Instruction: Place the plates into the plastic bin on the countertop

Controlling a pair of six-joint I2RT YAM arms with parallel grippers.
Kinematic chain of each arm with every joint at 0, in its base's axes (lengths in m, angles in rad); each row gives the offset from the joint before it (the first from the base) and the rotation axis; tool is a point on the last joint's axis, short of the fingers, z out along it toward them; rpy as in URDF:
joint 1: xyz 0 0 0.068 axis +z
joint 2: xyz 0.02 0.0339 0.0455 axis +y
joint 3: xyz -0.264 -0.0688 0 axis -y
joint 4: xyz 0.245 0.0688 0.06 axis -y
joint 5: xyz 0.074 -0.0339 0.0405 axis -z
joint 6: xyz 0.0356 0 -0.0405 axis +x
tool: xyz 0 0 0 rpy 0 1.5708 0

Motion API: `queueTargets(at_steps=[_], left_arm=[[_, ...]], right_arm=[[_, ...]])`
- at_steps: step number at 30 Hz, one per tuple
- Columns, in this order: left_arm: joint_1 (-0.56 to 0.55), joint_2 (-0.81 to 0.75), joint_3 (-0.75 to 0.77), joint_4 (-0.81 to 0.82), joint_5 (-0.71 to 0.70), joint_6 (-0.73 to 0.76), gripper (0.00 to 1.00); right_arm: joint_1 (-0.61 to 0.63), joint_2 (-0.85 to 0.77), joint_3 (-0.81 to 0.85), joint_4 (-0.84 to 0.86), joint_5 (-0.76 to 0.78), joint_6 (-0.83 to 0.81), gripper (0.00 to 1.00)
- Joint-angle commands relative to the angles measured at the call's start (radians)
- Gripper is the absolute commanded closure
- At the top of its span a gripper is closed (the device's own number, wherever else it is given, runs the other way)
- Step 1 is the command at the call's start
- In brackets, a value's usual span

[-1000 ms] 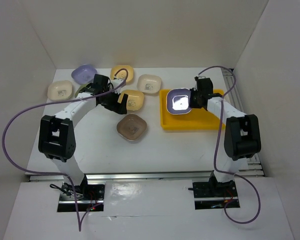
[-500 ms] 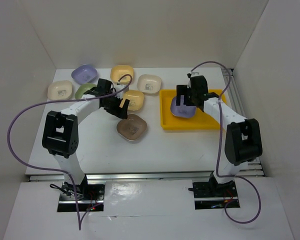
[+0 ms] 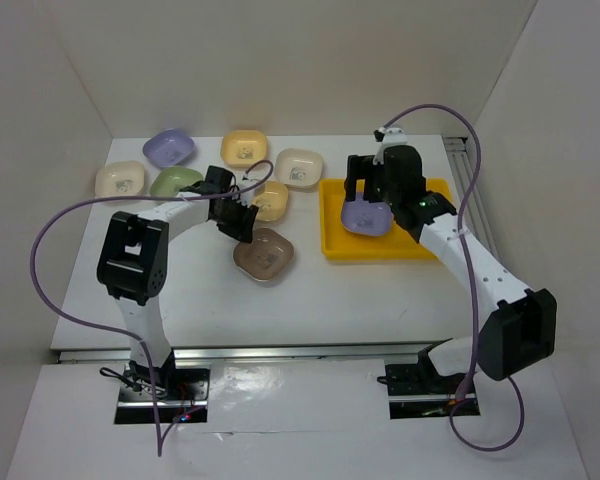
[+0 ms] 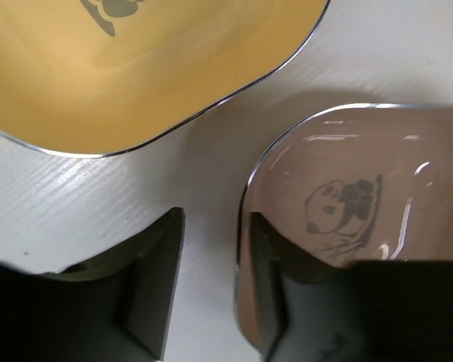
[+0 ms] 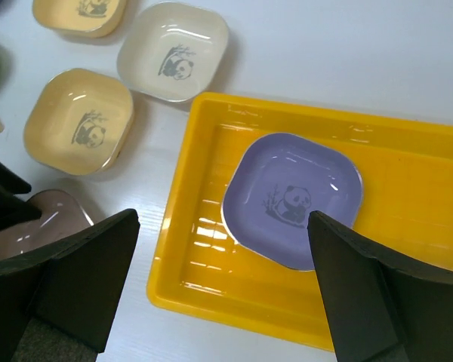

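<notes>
**Lavender plate** [image 5: 293,200]: lies flat in the left half of the bin [image 5: 234,313], panda mark up.
**Bin**: by the right edge of the countertop [image 3: 180,300].
**Right gripper** [image 5: 220,226]: above the lavender plate, jaws wide, holding nothing.
**Brown plate** [image 4: 347,204]: mid-counter, left of the bin.
**Left gripper** [image 4: 211,290]: jaws narrow but not closed, straddling the brown plate's rim, one finger inside. Only the left wrist view shows this; in the top view the wrist hides the fingers.
**Near yellow plate** [image 4: 136,68]: just beyond the brown plate.
**Toward the far-left corner**: cream plate [image 3: 300,167], far yellow plate [image 3: 244,148], second lavender plate [image 3: 168,148], green plate [image 3: 176,182], left cream plate [image 3: 118,180]. The last three show clearly in the top view only.
**Change**: a second ago the right gripper held the lavender plate tilted over the bin, and it is now released. The left gripper has lowered to the brown plate.
</notes>
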Motion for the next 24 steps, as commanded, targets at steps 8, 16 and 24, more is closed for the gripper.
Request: queueTargets(at_steps=[8, 16, 24], left_arm=[[-0.001, -0.001, -0.05, -0.017, -0.012, 0.051, 1.0], [-0.001, -0.25, -0.078, -0.066, 0.033, 0.024, 1.0], [-0.045, -0.314, 0.003, -0.181, 0.111, 0.033, 1.0]], right_arm=[[0.145, -0.028, -0.042, 0.038, 0.009, -0.004, 0.0], [0.371, 0.059, -0.082, 0.162, -0.003, 0.064, 0.0], [0.472, 0.222, -0.038, 0.239, -0.003, 0.03, 0.0]])
